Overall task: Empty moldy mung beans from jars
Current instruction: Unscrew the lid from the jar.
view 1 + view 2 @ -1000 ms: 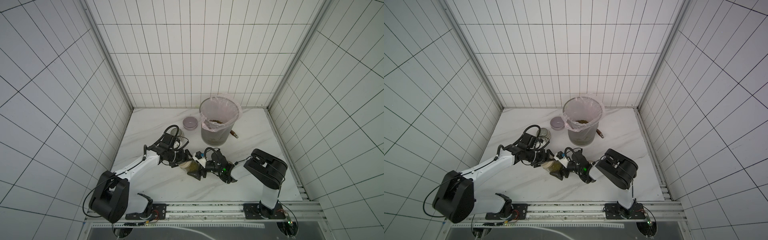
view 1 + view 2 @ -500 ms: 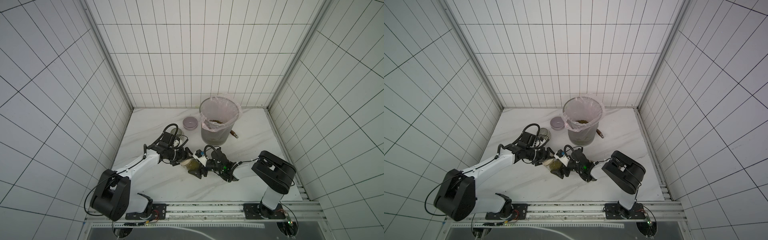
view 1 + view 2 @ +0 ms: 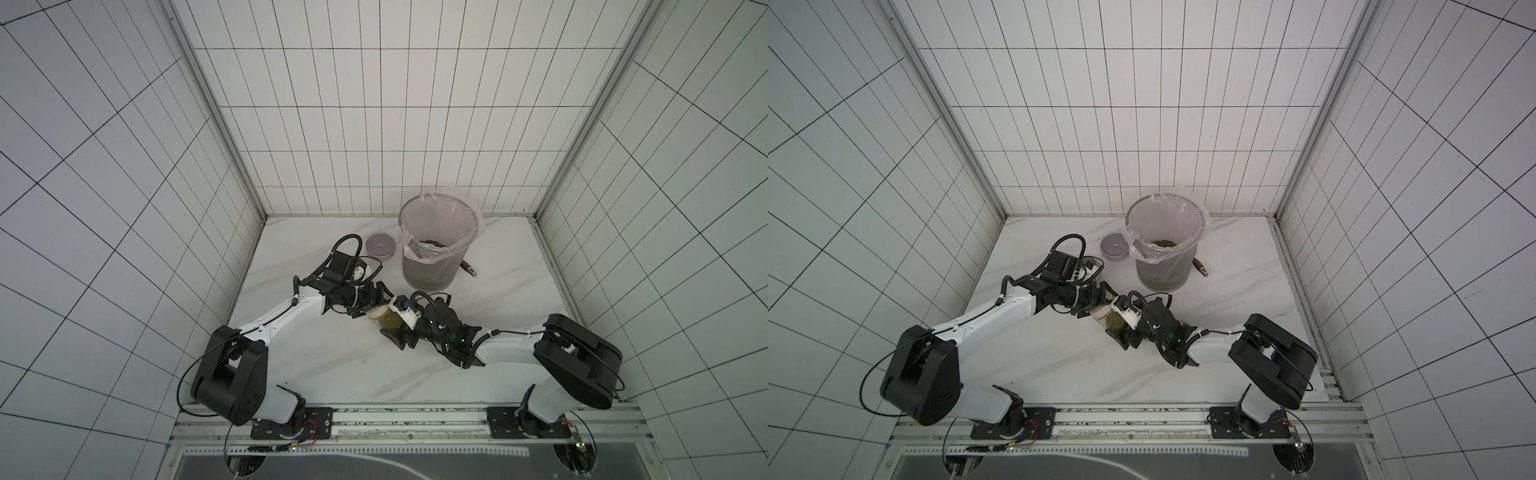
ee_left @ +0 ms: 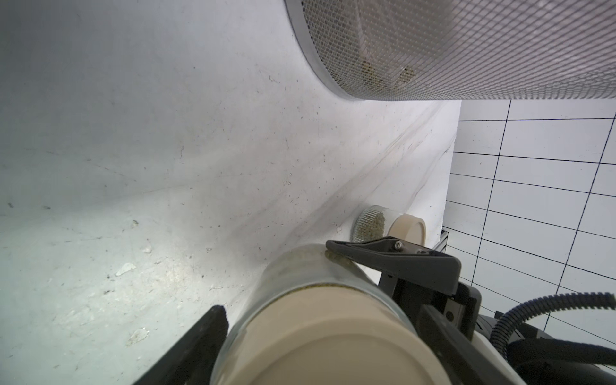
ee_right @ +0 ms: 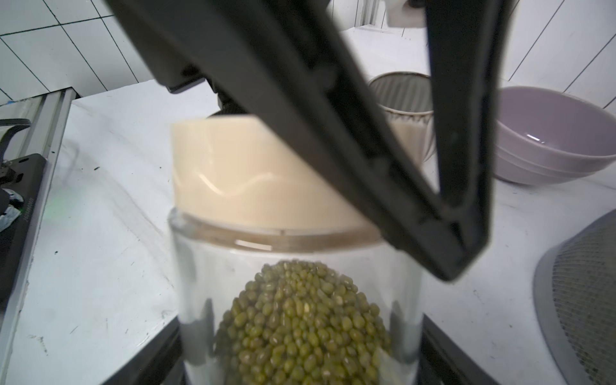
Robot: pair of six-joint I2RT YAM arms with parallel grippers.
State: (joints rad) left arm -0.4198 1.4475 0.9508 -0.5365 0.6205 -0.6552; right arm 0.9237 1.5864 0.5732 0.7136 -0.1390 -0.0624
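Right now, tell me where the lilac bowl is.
In both top views the lilac bowl sits near the back wall, just beside the lined bin, on the left arm's side.

Jar (image 3: 390, 330): both ends masked by left gripper (image 3: 372, 311) and right gripper (image 3: 400, 333) in both top views. Lid (image 4: 333, 350): cut by frame edge. Second jar (image 4: 370, 223): partly behind right gripper. Beans (image 5: 300, 320): mould undiscernible.

Bin (image 3: 428, 272) + bowl (image 3: 380, 246) at back; front tabletop (image 3: 353, 374) free.
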